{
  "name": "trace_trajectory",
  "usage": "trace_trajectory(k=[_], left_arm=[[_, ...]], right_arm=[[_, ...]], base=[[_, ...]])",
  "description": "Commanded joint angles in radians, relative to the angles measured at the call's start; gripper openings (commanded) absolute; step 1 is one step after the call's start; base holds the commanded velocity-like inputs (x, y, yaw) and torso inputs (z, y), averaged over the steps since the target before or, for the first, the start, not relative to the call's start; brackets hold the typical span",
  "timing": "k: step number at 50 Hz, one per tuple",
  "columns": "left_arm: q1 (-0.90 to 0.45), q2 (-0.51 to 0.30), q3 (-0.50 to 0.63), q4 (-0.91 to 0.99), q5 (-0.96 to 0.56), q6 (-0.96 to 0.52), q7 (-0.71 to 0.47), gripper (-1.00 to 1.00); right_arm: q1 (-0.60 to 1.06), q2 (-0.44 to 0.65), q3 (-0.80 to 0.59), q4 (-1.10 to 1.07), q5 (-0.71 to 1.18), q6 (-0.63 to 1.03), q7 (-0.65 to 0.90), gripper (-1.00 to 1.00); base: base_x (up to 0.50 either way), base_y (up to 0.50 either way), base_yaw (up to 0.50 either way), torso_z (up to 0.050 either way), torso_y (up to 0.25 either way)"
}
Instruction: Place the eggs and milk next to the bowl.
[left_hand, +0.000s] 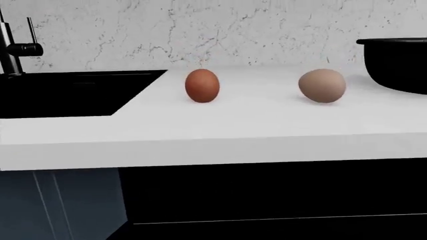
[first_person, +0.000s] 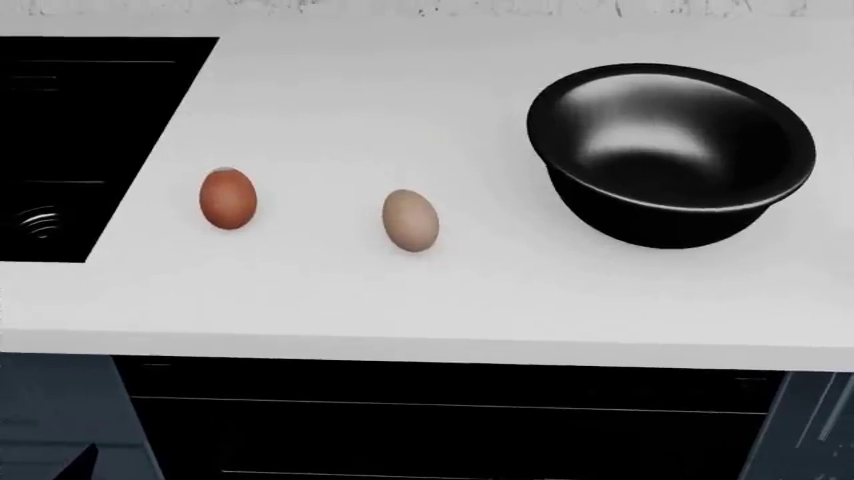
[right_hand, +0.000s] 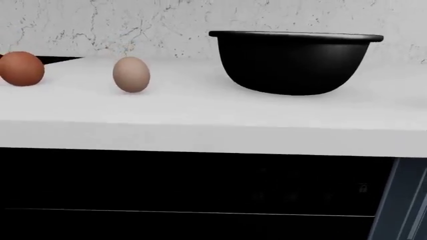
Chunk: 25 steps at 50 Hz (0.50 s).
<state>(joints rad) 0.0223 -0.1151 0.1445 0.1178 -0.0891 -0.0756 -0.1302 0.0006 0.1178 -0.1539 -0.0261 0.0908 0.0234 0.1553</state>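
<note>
The eggs lie on the white counter (first_person: 441, 300), both standing on their ends with the long axis about upright; the reddish-brown egg (first_person: 227, 198) is nearest to the sink (first_person: 80, 150), and the pale tan egg (first_person: 410, 220) is between it and the bowl (first_person: 670, 150). The two eggs are apart from each other, and the pale one is also well apart from the bowl; so neither egg is beside the bowl yet. The bowl is black, glossy and deep, and it looks empty; it stands on the robot's right side of the counter. The milk is not visible in any view; I cannot say where it is.

Of the grippers only a dark tip of the left one appears, at the bottom left edge of the head view, and nothing in the wrist views; therefore I cannot tell if they are released or clenched, and nothing shows that they grasp something. Both wrist cameras look at the counter from the front, at about the height of its edge; so I judge the arms are low, in front of the counter. From the left wrist the reddish-brown egg sits about straight ahead; the left arm seems the nearer one for it. Each egg must travel toward the robot's right to reach the bowl; being round, it may roll when touched.
</note>
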Motion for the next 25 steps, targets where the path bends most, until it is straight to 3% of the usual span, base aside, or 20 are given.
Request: trace_trajectory(k=[1, 16, 25], left_arm=[[-0.007, 0.004, -0.013, -0.014, 0.011, 0.008, 0.011, 1.0], [-0.049, -0.03, -0.022, 0.068, -0.053, -0.061, 0.023, 1.0], [-0.173, -0.104, -0.081, 0.247, -0.127, -0.243, 0.029, 1.0]], right_arm=[[-0.001, -0.004, 0.012, -0.009, -0.006, -0.002, -0.013, 1.0], [0.026, 0.042, 0.015, -0.146, -0.01, 0.1, 0.012, 1.0], [0.108, 0.144, 0.094, -0.416, 0.01, 0.334, 0.016, 1.0]], base=[[0.0, 0.0, 0.0, 0.05, 0.0], [0.0, 0.0, 0.0, 0.05, 0.0], [0.0, 0.0, 0.0, 0.0, 0.0]])
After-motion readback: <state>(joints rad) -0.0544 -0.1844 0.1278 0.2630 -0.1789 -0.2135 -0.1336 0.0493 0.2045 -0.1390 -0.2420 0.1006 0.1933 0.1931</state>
